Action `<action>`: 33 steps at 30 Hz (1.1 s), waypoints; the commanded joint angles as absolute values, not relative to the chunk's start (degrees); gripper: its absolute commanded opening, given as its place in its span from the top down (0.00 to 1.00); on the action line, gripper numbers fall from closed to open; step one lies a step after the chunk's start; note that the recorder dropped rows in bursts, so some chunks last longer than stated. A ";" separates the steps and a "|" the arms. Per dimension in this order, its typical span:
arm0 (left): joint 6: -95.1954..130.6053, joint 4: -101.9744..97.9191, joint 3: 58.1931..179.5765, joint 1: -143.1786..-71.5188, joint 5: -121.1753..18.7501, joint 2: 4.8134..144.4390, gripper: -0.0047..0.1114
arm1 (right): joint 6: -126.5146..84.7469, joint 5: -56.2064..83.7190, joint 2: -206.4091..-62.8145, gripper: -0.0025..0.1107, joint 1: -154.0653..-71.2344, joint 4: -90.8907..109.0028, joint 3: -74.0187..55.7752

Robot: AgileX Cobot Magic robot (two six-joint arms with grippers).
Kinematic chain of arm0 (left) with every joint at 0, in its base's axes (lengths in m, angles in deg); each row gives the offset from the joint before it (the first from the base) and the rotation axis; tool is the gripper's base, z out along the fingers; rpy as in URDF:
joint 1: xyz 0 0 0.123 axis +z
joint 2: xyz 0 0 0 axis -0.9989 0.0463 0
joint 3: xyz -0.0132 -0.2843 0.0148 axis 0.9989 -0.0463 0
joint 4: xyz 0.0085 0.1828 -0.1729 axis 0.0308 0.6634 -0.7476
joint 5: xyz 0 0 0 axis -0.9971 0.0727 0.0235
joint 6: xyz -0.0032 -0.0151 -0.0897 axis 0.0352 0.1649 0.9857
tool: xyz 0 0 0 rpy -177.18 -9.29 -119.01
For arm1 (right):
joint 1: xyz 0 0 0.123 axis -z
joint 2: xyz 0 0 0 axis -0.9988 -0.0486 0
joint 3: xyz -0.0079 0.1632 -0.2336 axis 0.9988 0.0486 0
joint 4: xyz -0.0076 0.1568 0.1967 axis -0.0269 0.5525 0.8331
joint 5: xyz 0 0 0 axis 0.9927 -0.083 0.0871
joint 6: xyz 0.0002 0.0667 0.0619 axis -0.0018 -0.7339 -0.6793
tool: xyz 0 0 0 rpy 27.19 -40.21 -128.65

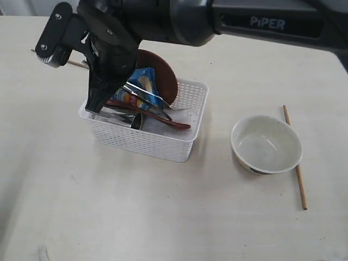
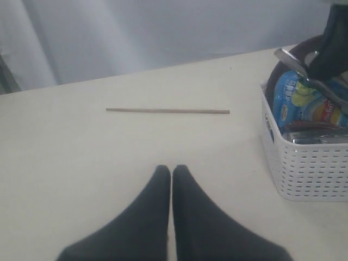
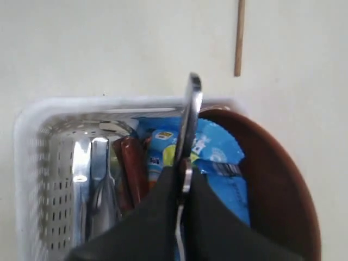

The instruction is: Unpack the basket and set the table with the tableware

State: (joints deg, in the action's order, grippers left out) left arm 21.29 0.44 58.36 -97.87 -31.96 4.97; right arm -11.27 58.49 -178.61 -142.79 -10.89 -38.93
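The white basket (image 1: 147,141) (image 2: 310,168) (image 3: 30,163) stands left of centre on the table (image 1: 81,206). Leaning inside it are a brown plate (image 1: 167,76) (image 3: 277,179), a red-brown wooden spoon (image 1: 166,121) (image 3: 130,168), a steel cup (image 3: 89,179) and a steel utensil (image 1: 147,97) (image 3: 190,114). My right gripper (image 1: 111,92) (image 3: 182,176) reaches into the basket, shut on that utensil's flat handle; fork or knife I cannot tell. The white bowl (image 1: 266,144) sits on the table to the right, one chopstick (image 1: 294,157) beside it. My left gripper (image 2: 171,169) is shut and empty over bare table.
A blue snack bag (image 1: 142,81) (image 3: 217,147) (image 2: 304,100) lies in the basket against the plate, under the gripped utensil. A second chopstick (image 2: 167,111) (image 3: 239,38) lies on the table behind the basket. The right arm (image 1: 244,22) spans the top of the exterior view.
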 commanded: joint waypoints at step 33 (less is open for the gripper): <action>21.55 0.69 58.19 -97.50 -32.34 4.81 0.95 | -9.87 75.60 -159.77 0.98 -147.62 19.18 -30.41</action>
